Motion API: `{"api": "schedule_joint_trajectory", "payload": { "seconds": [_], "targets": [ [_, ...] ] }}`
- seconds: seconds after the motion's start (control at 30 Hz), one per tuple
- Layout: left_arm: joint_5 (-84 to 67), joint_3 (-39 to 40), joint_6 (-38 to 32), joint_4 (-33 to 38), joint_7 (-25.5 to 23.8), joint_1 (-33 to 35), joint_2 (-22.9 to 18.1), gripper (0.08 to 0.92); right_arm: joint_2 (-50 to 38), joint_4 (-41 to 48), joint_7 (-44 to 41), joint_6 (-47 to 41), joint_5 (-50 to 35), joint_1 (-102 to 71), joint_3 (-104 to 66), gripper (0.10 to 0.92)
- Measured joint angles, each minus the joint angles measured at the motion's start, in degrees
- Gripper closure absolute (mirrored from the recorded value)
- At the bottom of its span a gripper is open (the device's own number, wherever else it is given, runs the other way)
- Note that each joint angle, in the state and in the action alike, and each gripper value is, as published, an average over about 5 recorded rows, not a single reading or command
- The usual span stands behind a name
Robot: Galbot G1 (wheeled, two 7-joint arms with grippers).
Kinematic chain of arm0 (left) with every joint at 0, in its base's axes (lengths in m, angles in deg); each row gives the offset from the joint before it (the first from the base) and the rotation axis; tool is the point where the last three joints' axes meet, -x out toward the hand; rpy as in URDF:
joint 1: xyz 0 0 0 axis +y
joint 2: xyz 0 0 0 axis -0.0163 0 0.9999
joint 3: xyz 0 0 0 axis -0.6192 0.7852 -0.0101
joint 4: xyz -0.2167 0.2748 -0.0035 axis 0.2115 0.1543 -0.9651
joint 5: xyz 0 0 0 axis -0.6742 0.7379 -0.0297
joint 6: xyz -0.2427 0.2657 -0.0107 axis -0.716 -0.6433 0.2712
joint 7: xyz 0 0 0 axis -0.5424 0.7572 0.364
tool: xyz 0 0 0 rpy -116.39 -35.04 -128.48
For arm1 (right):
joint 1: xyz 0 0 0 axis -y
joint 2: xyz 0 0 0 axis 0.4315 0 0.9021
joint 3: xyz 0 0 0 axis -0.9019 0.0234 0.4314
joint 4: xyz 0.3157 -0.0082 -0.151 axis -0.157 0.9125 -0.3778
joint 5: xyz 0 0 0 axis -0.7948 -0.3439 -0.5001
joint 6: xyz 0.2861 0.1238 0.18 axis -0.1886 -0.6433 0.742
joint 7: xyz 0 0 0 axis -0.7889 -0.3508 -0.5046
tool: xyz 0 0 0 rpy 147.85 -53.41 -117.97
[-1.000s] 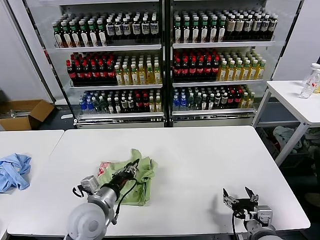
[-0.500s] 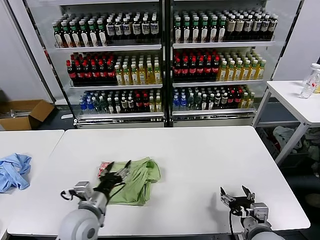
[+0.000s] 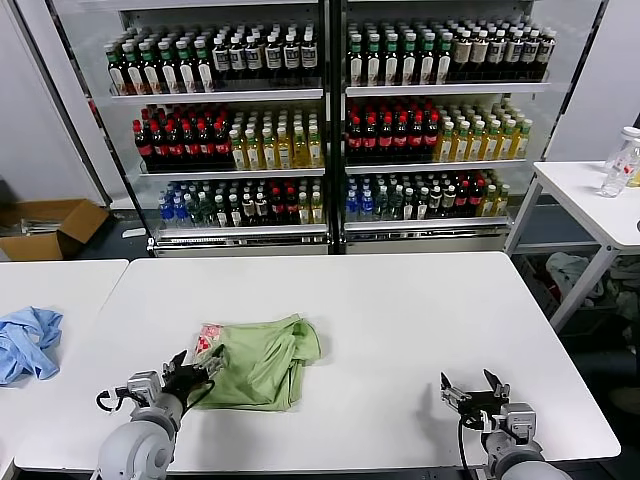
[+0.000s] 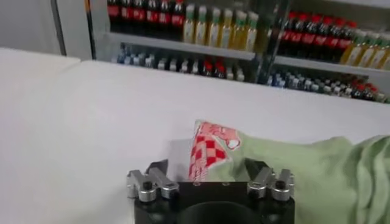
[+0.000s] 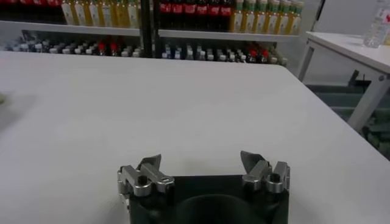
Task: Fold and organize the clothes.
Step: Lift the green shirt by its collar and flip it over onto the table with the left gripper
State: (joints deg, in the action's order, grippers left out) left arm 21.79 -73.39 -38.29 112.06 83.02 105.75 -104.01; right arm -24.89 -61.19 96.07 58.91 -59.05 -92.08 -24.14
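The light green shirt (image 3: 262, 358) lies bunched and partly folded on the white table (image 3: 400, 320), left of centre, its red-and-white graphic (image 3: 207, 338) showing at its left edge. In the left wrist view the shirt (image 4: 304, 167) and graphic (image 4: 207, 149) lie just beyond the jaws. My left gripper (image 3: 192, 370) is open and empty, just off the shirt's near left edge; it also shows in the left wrist view (image 4: 207, 173). My right gripper (image 3: 474, 390) is open and empty, low at the table's near right; it also shows in the right wrist view (image 5: 201, 164).
A light blue cloth (image 3: 25, 342) lies on the neighbouring table at far left. Glass-door fridges full of bottles (image 3: 330, 120) stand behind the table. A small white side table (image 3: 590, 195) with bottles stands at the right. A cardboard box (image 3: 45, 228) sits on the floor at the left.
My left gripper has let go of the shirt and drawn back toward the near left edge. The shirt has settled flatter. The right gripper has barely moved.
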Motion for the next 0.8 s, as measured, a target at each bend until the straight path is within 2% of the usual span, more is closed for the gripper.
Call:
{"api": "schedule_joint_trajectory", "payload": {
  "seconds": [0.37,0.67,0.8],
  "targets": [
    [-7.25,-2.86,2.95,-3.55,-2.94,-1.08,1.3,0.568,0.39,-0.84,0.01,0.01,0.0,-0.88,-1.06,0.203],
    [-18.52,-5.79,4.32,-4.66,-5.11,-1.01,0.85,0.827,0.24,-1.72,0.1,0.02,-0.02,-1.57,-1.8,0.203],
    [-23.65,-7.84,4.81,-4.92,-5.14,-1.32,0.99,0.9,0.26,-2.16,0.13,0.02,-0.09,-1.81,-1.96,0.203]
  ]
}}
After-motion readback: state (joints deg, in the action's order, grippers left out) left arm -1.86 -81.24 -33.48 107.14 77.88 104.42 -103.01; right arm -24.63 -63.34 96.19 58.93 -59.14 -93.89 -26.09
